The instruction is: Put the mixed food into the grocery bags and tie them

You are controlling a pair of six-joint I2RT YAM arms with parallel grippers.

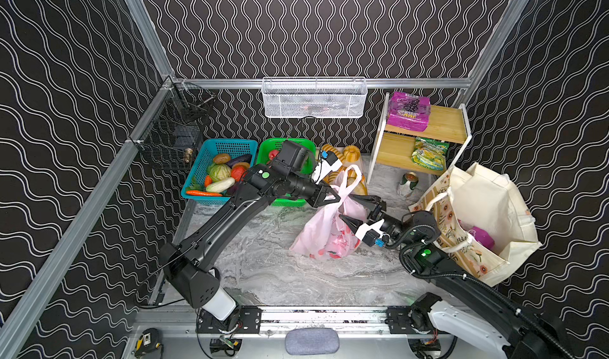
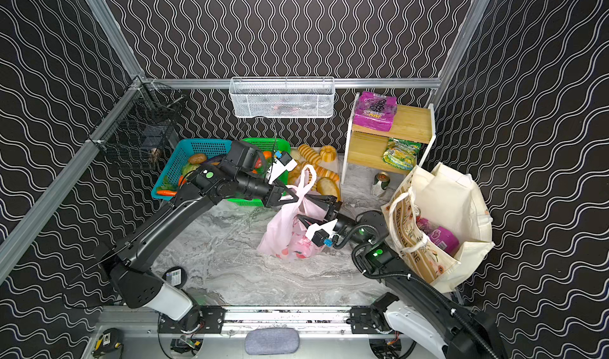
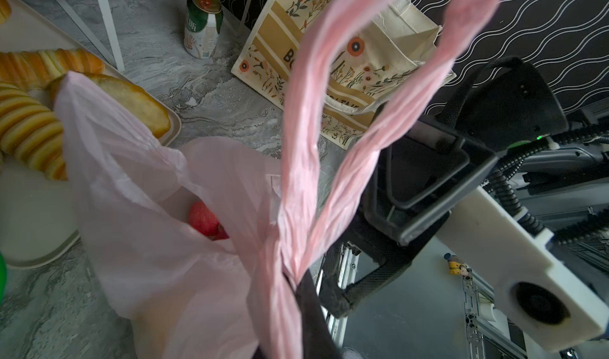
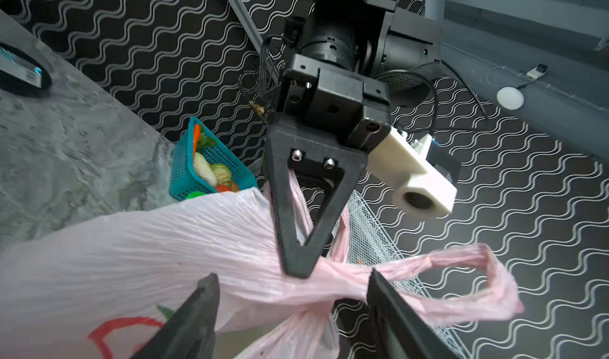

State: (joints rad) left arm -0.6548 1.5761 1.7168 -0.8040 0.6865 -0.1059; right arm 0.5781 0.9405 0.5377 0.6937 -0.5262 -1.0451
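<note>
Pink plastic bag (image 1: 324, 232) stands near the middle of the bench (image 1: 263, 275), just beside the bread tray (image 3: 26, 209), with a red fruit (image 3: 204, 219) inside. Left fingers (image 4: 285, 228) are clenched on the twisted plastic at the foot of a handle loop (image 4: 461, 275), lifting it so the neck is gathered. Right fingers (image 4: 194, 317) are spread apart, 1 on each side of this neck, grasping nothing. I judge the tying is in progress; the 2 handles probably need one more pull.
</note>
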